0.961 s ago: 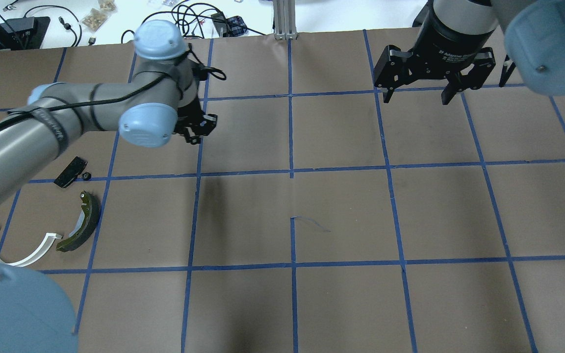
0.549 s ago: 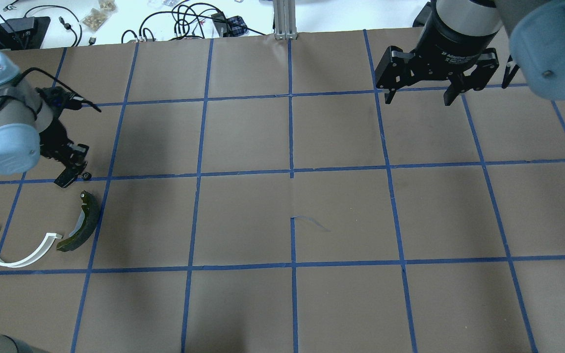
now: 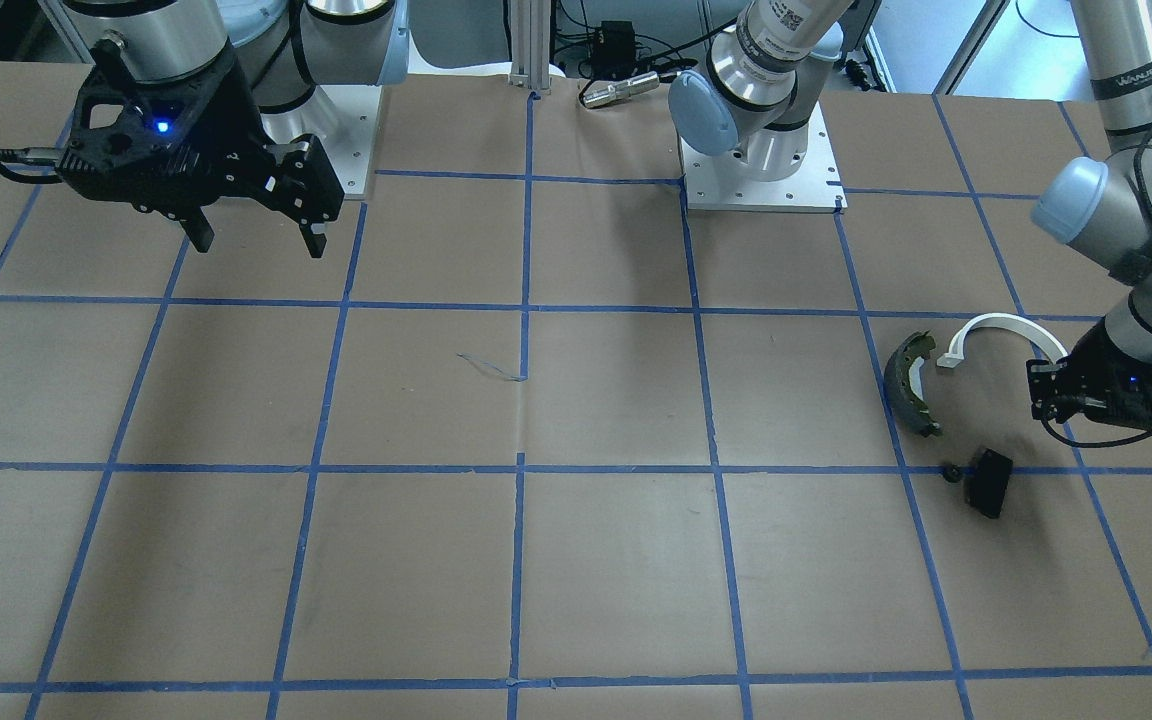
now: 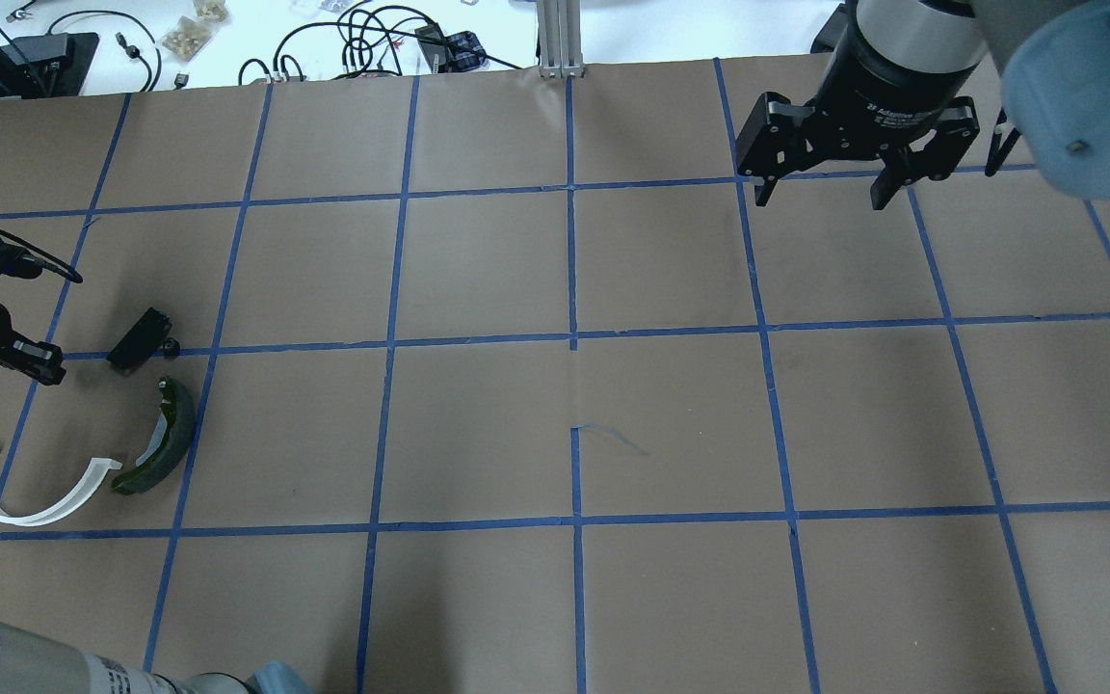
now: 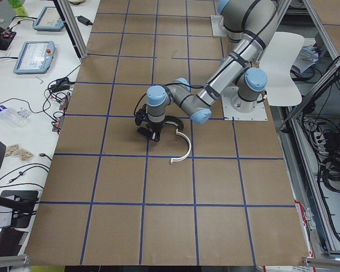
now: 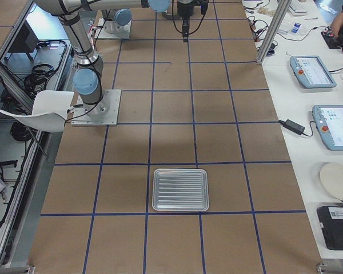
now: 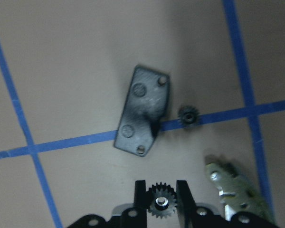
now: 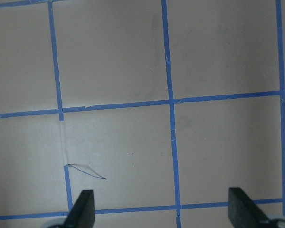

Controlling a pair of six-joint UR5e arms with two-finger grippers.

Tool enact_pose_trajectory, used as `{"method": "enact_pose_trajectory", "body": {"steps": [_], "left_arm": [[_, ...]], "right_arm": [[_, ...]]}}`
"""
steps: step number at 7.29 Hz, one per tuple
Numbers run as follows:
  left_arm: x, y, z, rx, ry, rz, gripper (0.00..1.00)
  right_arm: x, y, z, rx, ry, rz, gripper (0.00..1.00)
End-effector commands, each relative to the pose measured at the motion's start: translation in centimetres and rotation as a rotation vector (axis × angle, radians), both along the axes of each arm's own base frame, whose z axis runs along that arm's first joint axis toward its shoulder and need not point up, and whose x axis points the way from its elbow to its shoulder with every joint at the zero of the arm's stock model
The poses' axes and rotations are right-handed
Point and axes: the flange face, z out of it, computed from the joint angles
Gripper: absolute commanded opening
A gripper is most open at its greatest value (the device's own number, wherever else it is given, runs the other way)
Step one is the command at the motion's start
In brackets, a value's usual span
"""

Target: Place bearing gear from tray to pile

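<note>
Front-facing view: at the right side, left gripper [image 3: 1046, 392] low over the table [image 3: 576, 560], near the pile of brake shoe [image 3: 901, 385], white arc [image 3: 996, 322] and black plate [image 3: 988, 482]. Content of the grip too small to tell here. At the upper left, right gripper [image 3: 251, 240] raised, jaws spread wide.

Overhead view: left gripper [image 4: 39, 364] at the left edge, apart from the black plate. Just beside that plate, on a blue tape line, a loose small gear [image 4: 170, 345].

Left side view: near arm bent down over the pile.

Right side view: ribbed metal tray [image 6: 180, 189] on the table, well apart from both arms.

Left wrist view: bearing gear [image 7: 161, 206] pinched between the two fingers [image 7: 140, 199], held above the paper, near the black plate and the brake shoe.

Right wrist view: fingertips [image 8: 83, 211] far apart above brown paper.
</note>
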Motion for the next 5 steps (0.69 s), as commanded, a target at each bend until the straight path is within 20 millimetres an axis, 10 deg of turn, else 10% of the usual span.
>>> {"method": "enact_pose_trajectory", "body": {"steps": [1,2,3,5], "left_arm": [[0.0,0.6,-2.5,0.015,0.048,0.007,0.25],[-0.1,0.6,-2.4,0.008,0.049,0.017,0.7],[-1.2,0.2,-0.7,-0.033,0.061,0.022,0.91],[-8.4,-0.8,5.8,-0.059,0.066,0.001,0.97]], "right_arm": [[0.0,0.0,0.1,-0.003,-0.003,-0.001,1.0],[0.0,0.0,0.1,-0.003,-0.004,-0.002,1.0],[0.1,-0.1,0.0,-0.001,-0.006,-0.003,1.0],[0.0,-0.1,0.0,-0.001,-0.004,-0.002,1.0]]}}
